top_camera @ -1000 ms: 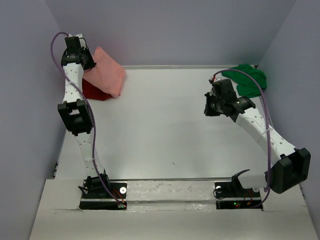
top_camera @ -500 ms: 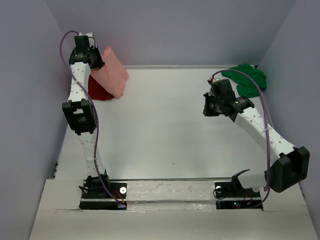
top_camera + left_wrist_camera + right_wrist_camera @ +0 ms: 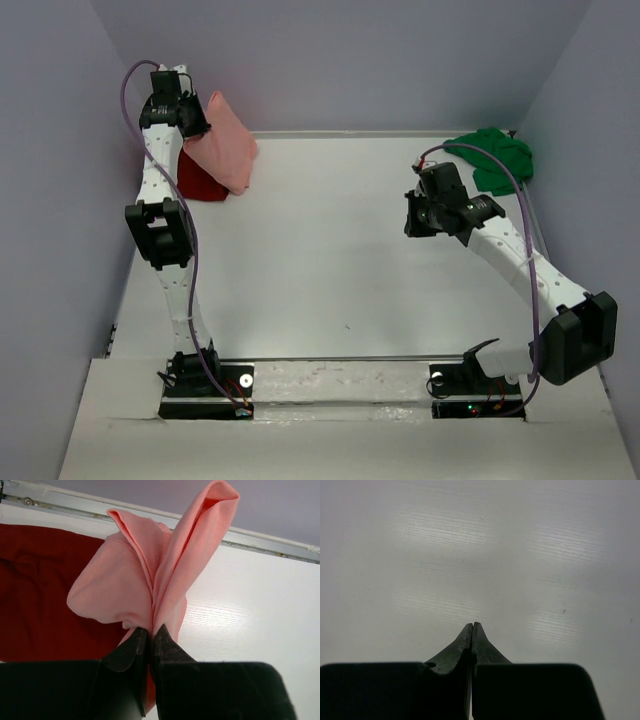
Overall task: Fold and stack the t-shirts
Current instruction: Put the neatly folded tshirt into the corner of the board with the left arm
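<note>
My left gripper is raised at the far left corner, shut on the salmon-pink t-shirt, which hangs from it in folds; in the left wrist view the cloth bunches up from between the closed fingers. The dark red t-shirt lies on the table under it, also seen in the left wrist view. The bright green t-shirt lies crumpled at the far right corner. My right gripper is shut and empty over bare table, left of the green shirt.
Purple-grey walls close in the white table on the left, back and right. A metal strip runs along the table's far edge by the wall.
My left gripper has moved the salmon-pink t-shirt slightly right, still over the dark red one. My right gripper has barely moved.
</note>
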You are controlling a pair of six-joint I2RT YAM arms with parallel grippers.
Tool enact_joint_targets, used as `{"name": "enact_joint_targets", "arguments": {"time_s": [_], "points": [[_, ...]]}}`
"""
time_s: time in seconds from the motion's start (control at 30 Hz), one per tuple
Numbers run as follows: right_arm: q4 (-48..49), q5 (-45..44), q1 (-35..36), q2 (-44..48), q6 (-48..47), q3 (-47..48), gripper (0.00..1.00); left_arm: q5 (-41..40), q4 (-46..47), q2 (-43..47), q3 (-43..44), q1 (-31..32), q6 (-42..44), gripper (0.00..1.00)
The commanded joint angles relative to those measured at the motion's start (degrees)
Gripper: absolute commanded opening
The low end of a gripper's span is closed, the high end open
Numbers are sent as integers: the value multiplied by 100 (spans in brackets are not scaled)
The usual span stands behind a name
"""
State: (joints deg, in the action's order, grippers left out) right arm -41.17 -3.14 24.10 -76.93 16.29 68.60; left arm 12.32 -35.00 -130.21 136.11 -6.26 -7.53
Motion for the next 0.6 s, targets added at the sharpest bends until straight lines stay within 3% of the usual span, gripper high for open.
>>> {"name": "enact_joint_targets", "arguments": {"time_s": [0.0, 0.57], "points": [[241, 76, 78, 2, 14, -13, 0, -1, 257, 655, 354, -33, 15, 0], [258, 76, 130, -24, 5, -22, 0, -1, 231, 752, 398, -33, 32, 0]]}}
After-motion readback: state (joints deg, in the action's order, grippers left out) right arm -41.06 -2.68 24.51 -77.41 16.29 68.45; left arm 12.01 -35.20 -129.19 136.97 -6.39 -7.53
